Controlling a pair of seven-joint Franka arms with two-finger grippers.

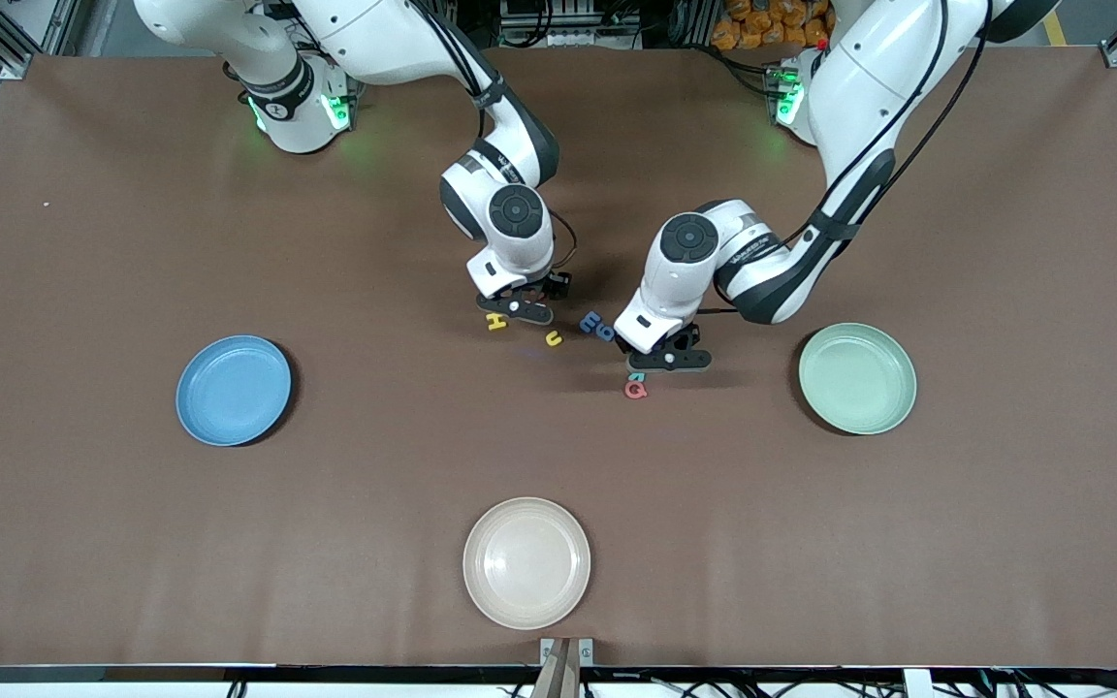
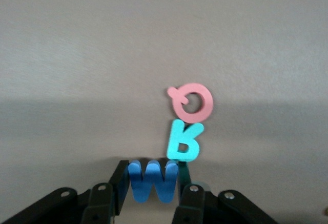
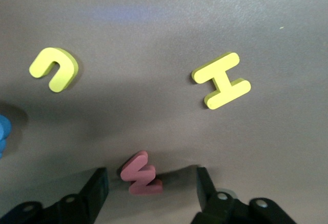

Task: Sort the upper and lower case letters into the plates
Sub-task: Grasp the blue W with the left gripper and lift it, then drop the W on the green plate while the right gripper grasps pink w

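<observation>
The left gripper [image 2: 154, 193] is seen down at the tabletop [image 1: 132, 533], its jaws closed narrowly against the two sides of a blue W [image 2: 152, 181]. A teal letter [image 2: 183, 141] touches that W's corner, and a pink Q [image 2: 190, 102] touches the teal one.

The right gripper [image 3: 151, 196] is low too, its jaws mostly open around a red w [image 3: 141, 174], with a gap on each side. A yellow H [image 3: 221, 80] and a yellow u [image 3: 54, 68] lie near it.

The blue plate [image 1: 234, 390] and the green plate [image 1: 857, 378] are empty and well apart from the letters, at opposite ends.

A clean step is judged to need the red w centred before closing, and the blue W raised straight up so the teal neighbour is not dragged.
</observation>
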